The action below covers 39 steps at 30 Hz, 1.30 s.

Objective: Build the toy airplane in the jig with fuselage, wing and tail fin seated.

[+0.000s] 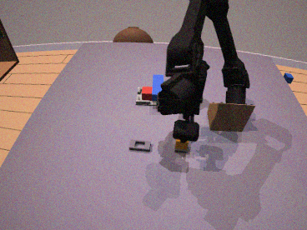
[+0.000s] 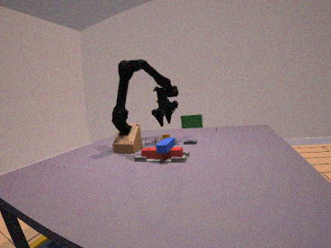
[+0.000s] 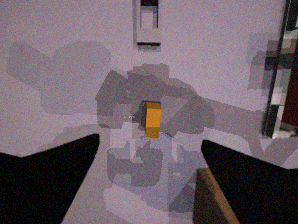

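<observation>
While its fingers stand wide apart, gripping nothing, the claw (image 3: 150, 150) hangs above the orange tail fin (image 3: 152, 120).

A bare test room, much like a lab. Plain pale walls (image 2: 252, 54) meet at a corner, wooden plank flooring (image 1: 25, 87) surrounds a large purple counter (image 2: 234, 189), and furnishings are sparse.
</observation>
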### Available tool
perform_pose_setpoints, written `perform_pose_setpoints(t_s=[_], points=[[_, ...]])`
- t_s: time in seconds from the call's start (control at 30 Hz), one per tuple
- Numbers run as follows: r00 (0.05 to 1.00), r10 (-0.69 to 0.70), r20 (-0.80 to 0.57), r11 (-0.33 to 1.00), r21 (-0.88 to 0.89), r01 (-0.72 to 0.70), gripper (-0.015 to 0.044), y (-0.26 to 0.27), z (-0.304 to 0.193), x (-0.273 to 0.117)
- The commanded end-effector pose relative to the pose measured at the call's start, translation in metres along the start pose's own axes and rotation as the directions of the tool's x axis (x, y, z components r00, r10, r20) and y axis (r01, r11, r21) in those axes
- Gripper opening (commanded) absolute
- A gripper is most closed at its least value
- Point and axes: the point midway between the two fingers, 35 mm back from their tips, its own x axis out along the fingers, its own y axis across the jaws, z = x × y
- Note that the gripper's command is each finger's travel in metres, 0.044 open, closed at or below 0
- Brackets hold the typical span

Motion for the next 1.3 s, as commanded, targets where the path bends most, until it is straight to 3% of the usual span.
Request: perform_pose_setpoints(t_s=[0.0,1.27], points=[[1.0,-0.019,-0.01,1.0,-0.007,0.019,0.044,-0.005,-0.003,0.025],[1.0,-0.02,-0.009,1.0,-0.007,0.02,0.044,-0.006,-0.003,0.084]])
